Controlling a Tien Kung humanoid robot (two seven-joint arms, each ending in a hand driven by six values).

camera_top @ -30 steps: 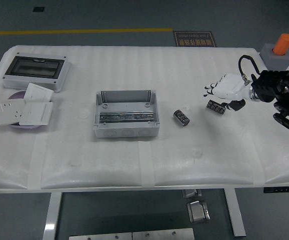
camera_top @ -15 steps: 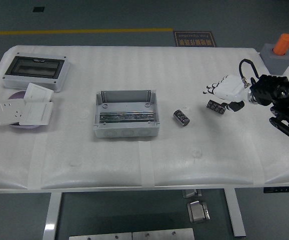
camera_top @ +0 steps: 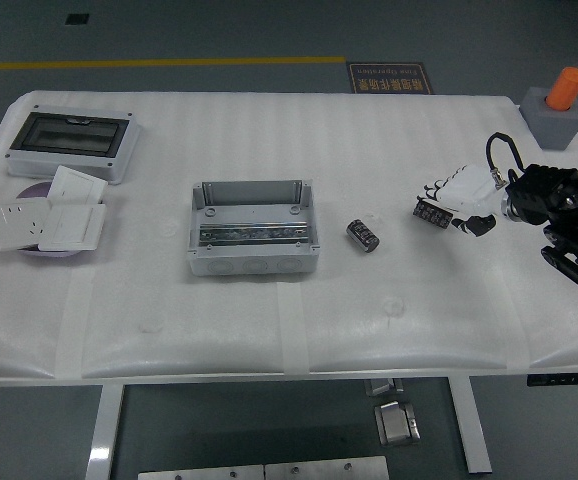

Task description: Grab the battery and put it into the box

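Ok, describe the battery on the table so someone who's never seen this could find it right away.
Start at the open grey box in the middle of the white table. Just to its right lies the battery, a small dark cylinder on its side. Unlike the similar dark cylinder further right by the right hand, it lies alone.

Battery (camera_top: 363, 235) lies on the table (camera_top: 369, 130) just right of the open grey box (camera_top: 253, 229). Right hand (camera_top: 458, 197), fingers relaxed, hovers farther right of the box, holding nothing.
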